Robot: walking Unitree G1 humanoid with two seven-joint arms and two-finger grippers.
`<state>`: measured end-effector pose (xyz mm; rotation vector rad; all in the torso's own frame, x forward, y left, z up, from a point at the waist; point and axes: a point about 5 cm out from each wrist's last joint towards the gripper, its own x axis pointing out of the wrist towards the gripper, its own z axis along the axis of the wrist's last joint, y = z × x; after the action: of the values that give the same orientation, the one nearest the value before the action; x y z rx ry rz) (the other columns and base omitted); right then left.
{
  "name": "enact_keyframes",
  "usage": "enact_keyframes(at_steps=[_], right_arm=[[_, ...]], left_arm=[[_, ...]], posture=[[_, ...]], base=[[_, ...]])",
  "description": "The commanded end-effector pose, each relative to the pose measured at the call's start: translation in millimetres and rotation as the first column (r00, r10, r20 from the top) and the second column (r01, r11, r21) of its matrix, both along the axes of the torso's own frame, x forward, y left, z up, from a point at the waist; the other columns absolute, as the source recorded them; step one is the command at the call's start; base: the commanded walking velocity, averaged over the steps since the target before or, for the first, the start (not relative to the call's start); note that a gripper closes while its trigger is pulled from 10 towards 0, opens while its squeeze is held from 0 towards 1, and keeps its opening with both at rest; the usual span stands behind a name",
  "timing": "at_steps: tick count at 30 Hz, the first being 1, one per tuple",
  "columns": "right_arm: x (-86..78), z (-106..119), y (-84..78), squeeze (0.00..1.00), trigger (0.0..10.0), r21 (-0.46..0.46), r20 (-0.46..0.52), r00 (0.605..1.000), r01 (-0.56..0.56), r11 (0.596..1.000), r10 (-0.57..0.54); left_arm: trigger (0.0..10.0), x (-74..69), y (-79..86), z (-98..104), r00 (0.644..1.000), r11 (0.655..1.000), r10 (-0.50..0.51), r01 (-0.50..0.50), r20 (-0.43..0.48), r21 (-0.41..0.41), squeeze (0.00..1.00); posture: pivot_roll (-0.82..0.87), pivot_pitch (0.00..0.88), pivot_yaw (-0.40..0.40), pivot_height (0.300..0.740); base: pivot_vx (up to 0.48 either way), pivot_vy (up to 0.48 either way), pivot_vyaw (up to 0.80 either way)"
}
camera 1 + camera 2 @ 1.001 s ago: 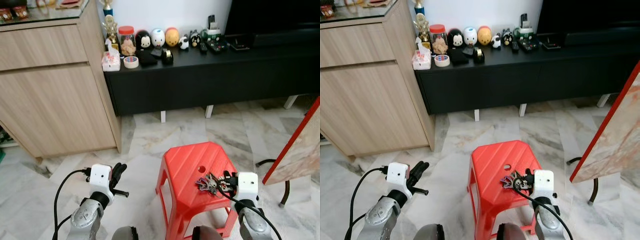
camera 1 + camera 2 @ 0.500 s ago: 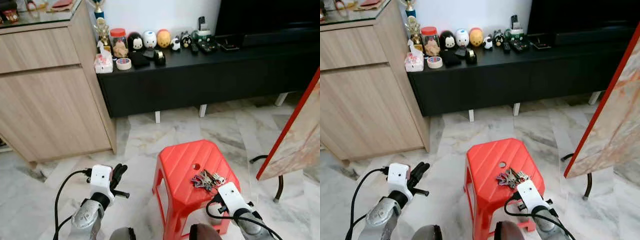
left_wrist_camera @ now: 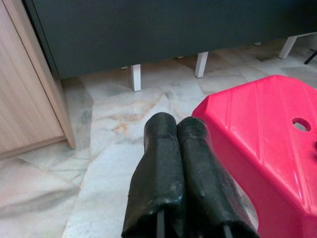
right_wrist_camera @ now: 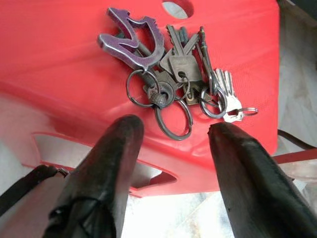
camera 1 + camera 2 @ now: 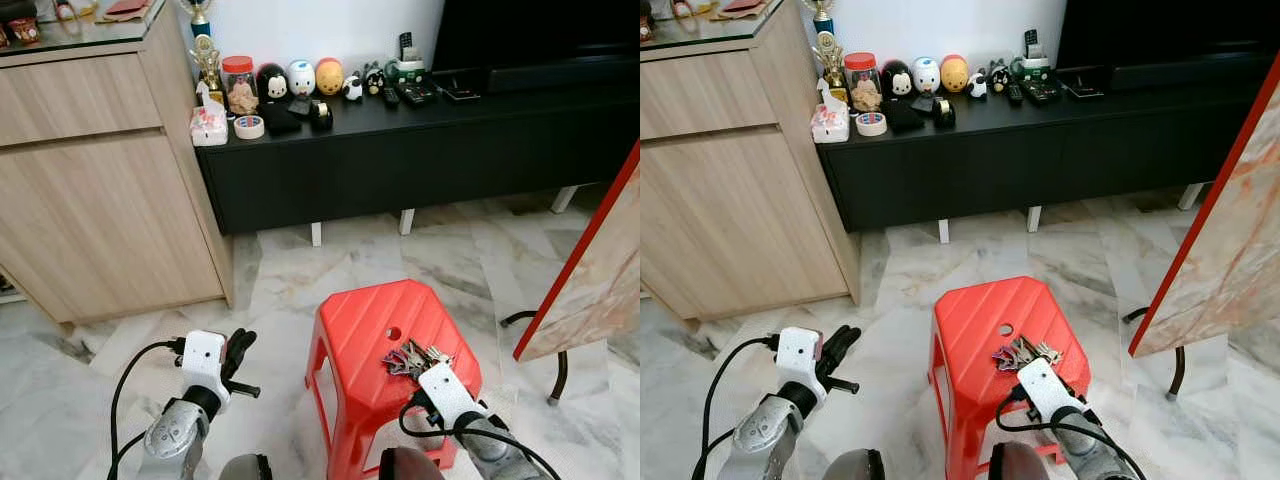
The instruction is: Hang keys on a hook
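Keys: loose metal bunch of keys and rings (image 4: 171, 84) on red plastic stool (image 4: 59, 64), centre frame; light, floppy, slippery.
Hold: pinch a ring.
Right gripper (image 4: 171, 131): spread, empty, just short.
Left gripper (image 3: 184, 148): clenched, idle.

Bare red stool (image 5: 360, 335) top surrounds the keys (image 4: 171, 79); right gripper (image 4: 173, 131) fingers spread, nothing between them and the keys.

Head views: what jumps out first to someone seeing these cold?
The bright red stool on the pale marble floor, with a bunch of keys lying near its front right corner. The right gripper hangs just short of the keys with its fingers spread open, while the left gripper sits shut off to the stool's left. Behind, a row of small figurines lines the black cabinet.
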<state>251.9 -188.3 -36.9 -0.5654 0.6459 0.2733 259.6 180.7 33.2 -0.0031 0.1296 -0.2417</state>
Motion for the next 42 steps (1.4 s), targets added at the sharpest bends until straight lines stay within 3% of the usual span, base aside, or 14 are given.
enact_keyframes(at_steps=[1,8,11,17,20,26,31,33,36,37,38,42], right_arm=[[3.3,1.6,1.2,0.00,10.0,-0.016,-0.006,1.000,-0.017,1.000,0.017],[11.0,6.9,-1.5,0.00,10.0,-0.038,0.003,1.000,-0.013,0.999,0.013],[18.3,13.1,0.0,0.00,10.0,0.000,0.042,0.999,0.014,1.000,-0.014],[15.3,10.2,0.5,0.00,10.0,-0.007,0.027,1.000,0.015,1.000,-0.014],[5.5,2.9,-1.1,0.00,10.0,-0.004,0.000,1.000,0.014,1.000,-0.014],[7.4,10.1,-5.5,0.00,10.0,0.087,0.104,0.991,0.071,0.994,-0.080],[9.0,19.1,-10.8,0.00,10.0,0.222,0.203,0.957,0.162,0.962,-0.208],[8.4,30.1,-13.7,0.00,10.0,0.362,0.298,0.898,0.208,0.909,-0.324],[5.6,38.5,-15.7,0.00,10.0,0.445,0.357,0.847,0.218,0.869,-0.395],[3.4,40.3,-14.3,0.00,10.0,0.495,0.355,0.829,0.227,0.839,-0.433],[-0.8,38.2,-11.4,0.00,10.0,0.568,0.311,0.813,0.256,0.782,-0.492],[-5.9,27.7,-10.0,0.00,10.0,0.628,0.215,0.796,0.330,0.704,-0.565]], left_arm=[[10.0,-2.3,0.3,-3.0,1.000,1.000,0.003,-0.003,-0.022,0.001,0.00],[10.0,-2.7,0.2,-1.9,1.000,1.000,0.003,-0.003,-0.018,-0.001,0.00],[10.0,-1.2,-0.3,-1.0,1.000,1.000,0.013,-0.013,-0.014,-0.006,0.00],[10.0,-0.4,-3.0,-0.5,1.000,1.000,0.013,-0.013,-0.014,-0.013,0.00],[10.0,-1.4,-3.8,-0.6,1.000,1.000,0.011,-0.011,-0.015,-0.018,0.00],[10.0,-3.6,-1.2,-1.6,1.000,1.000,0.024,-0.024,-0.015,-0.017,0.00],[10.0,-4.9,-1.2,-1.5,0.999,0.999,0.032,-0.033,-0.010,-0.023,0.00],[10.0,-5.3,-1.8,-1.9,0.999,0.999,0.036,-0.036,-0.008,-0.028,0.00],[10.0,-5.3,-2.2,-1.9,0.999,0.999,0.039,-0.039,-0.006,-0.032,0.00],[10.0,-5.2,-2.5,-1.9,0.999,0.999,0.040,-0.040,-0.005,-0.034,0.00],[10.0,-4.6,-3.7,-1.4,0.999,0.999,0.034,-0.034,0.002,-0.033,0.00],[10.0,-3.0,-6.5,-0.7,1.000,0.999,0.028,-0.027,0.011,-0.041,0.00]], posture=[[-0.01,0.000,-0.006,0.615],[0.00,0.013,-0.006,0.615],[0.00,0.024,-0.008,0.615],[0.00,0.034,-0.008,0.615],[-0.01,0.040,-0.007,0.615],[0.00,0.037,-0.013,0.615],[0.00,0.031,-0.016,0.615],[-0.01,0.025,-0.018,0.615],[-0.01,0.025,-0.018,0.615],[-0.02,0.020,-0.018,0.615],[-0.02,0.020,-0.018,0.615],[-0.02,0.010,-0.020,0.615]], base=[[0.000,0.000,0.00],[0.000,0.000,0.00],[0.000,0.000,0.00],[0.000,0.000,0.00],[0.000,0.000,0.00],[0.000,0.000,0.00],[0.000,0.000,0.00],[0.000,0.000,0.00],[0.000,0.000,0.00],[0.000,0.000,0.00],[0.000,0.000,0.00],[0.000,0.000,0.00]])
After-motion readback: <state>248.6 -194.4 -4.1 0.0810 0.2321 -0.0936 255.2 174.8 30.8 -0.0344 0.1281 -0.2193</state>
